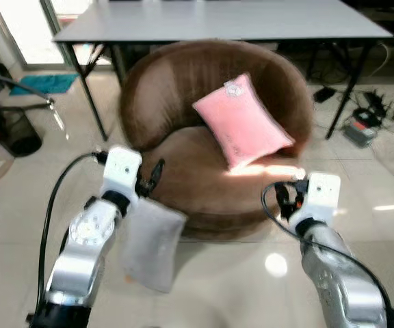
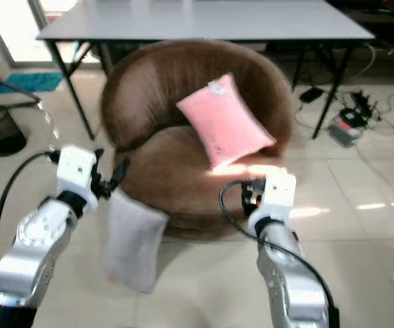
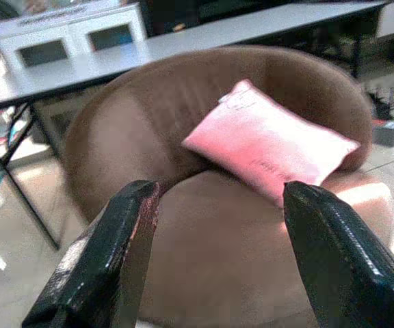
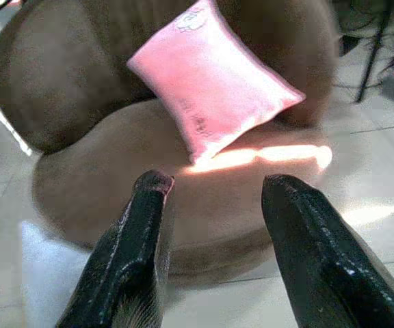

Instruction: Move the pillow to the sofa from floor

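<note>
Pink and glossy, the pillow [image 1: 242, 121] leans tilted against the backrest of the round brown sofa chair [image 1: 183, 82] at the centre of the frame, in front of the grey bench [image 1: 252, 20]. A grey cushion [image 1: 152, 246] stands on the tiled floor [image 1: 19, 198], touching the chair's lower-left edge. The left end effector [image 3: 217, 253] and the right end effector [image 4: 214, 239] both hang released before the seat, grasping nothing.
</note>
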`<state>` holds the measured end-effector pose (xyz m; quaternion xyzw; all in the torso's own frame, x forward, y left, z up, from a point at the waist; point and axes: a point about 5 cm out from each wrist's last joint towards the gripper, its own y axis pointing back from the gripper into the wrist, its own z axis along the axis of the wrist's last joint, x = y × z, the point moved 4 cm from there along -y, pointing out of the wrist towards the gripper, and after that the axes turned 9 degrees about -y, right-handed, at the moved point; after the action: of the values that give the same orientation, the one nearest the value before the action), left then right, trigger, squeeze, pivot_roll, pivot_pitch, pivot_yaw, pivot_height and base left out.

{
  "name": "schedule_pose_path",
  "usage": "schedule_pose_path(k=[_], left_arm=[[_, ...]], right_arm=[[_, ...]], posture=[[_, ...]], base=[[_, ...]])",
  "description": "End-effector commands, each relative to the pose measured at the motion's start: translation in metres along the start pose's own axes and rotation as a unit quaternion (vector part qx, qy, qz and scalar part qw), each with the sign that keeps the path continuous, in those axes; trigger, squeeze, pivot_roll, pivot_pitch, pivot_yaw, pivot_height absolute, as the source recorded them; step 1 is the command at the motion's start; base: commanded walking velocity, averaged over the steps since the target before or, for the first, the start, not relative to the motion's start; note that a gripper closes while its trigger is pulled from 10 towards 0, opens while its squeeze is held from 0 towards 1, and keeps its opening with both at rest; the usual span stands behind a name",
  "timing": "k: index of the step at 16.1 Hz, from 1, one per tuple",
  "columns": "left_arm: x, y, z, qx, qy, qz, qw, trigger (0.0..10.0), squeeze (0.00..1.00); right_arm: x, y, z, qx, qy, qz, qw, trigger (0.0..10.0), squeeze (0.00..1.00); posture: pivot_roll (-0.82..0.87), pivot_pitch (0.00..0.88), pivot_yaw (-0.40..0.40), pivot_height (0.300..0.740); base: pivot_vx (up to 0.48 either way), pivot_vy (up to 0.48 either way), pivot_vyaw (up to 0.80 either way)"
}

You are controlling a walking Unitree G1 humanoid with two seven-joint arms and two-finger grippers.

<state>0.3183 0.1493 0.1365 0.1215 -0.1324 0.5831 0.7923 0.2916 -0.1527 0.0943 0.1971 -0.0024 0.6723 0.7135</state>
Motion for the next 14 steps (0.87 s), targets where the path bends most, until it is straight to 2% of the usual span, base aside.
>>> schedule_pose_path(k=[1,11,14], left_arm=[[0.0086,0.0007,-0.0006,0.004,-0.007,0.011,1.000,10.0,0.00],[0.0096,-0.0018,-0.0006,0.003,-0.009,0.011,1.000,10.0,0.00],[0.0095,-0.0021,-0.0009,0.004,-0.011,0.010,1.000,10.0,0.00]], right_arm=[[0.0064,-0.0012,0.0031,-0.004,-0.002,0.011,1.000,10.0,0.00],[0.0050,-0.0021,0.0030,-0.004,-0.004,0.008,1.000,10.0,0.00],[0.0050,-0.0024,0.0028,-0.004,0.000,0.008,1.000,10.0,0.00]], posture=[[-0.04,0.020,0.042,0.740],[-0.04,0.021,0.045,0.740],[-0.04,0.020,0.044,0.740]], base=[[0.000,0.480,0.00],[0.000,0.480,-0.78],[0.000,0.480,-0.15]])
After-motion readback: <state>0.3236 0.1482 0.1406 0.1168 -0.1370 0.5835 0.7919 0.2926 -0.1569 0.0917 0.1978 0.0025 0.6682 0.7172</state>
